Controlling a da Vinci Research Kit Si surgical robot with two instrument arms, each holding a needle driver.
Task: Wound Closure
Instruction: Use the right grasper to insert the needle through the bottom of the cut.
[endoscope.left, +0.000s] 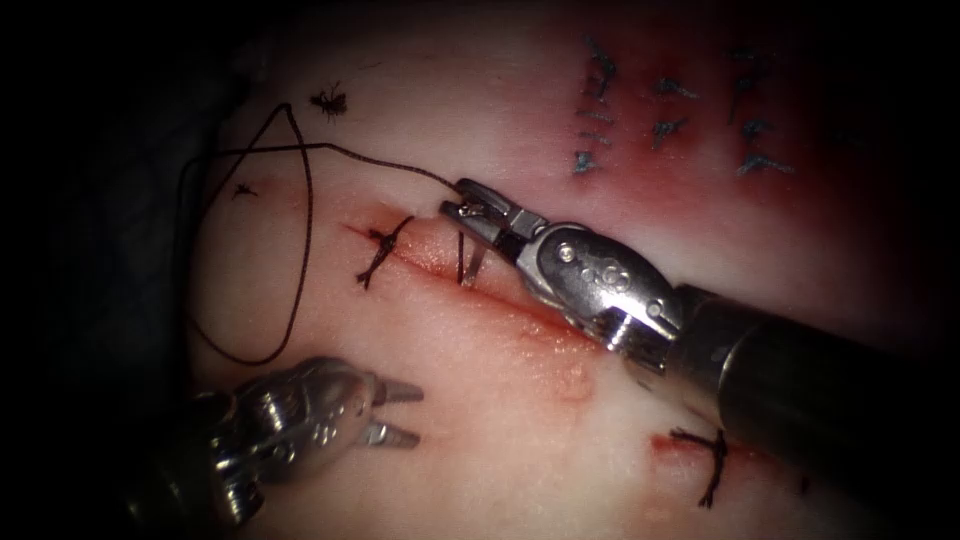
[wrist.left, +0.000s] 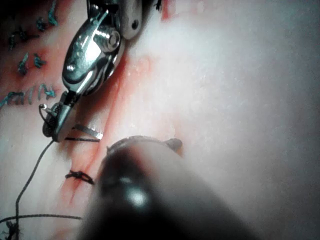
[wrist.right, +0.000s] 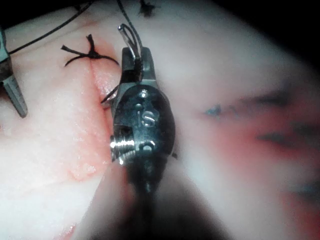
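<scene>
Pale tissue (endoscope.left: 420, 120) fills my field, with the cut (endoscope.left: 470, 280) running across it from upper left to lower right and red fluid (endoscope.left: 560, 370) smeared along its lower stretch. One finished stitch (endoscope.left: 385, 250) crosses the cut at its left end, and another stitch (endoscope.left: 712, 460) sits lower right, beside my right shaft. Blue-grey marks (endoscope.left: 670, 110) dot the reddened tissue at the upper right.

My right tool (endoscope.left: 480, 213) comes in from the right and hovers just above the cut, its jaws closed on the needle (endoscope.left: 468, 262) near its thread end. From the jaws the needle curves down to the cut, where a short silver stretch of it stands at the wound edge; I cannot tell for sure how deep it sits in the tissue. The right wrist view shows the same grip, with the needle's curve (wrist.right: 129, 37) arching beyond the jaw tips.

Dark thread (endoscope.left: 300, 215) leaves the right tool's jaws, runs left over the tissue and lies in a big loose loop left of the cut.

My left tool (endoscope.left: 398, 412) waits at the lower left, below the cut, jaws parted and holding nothing.
</scene>
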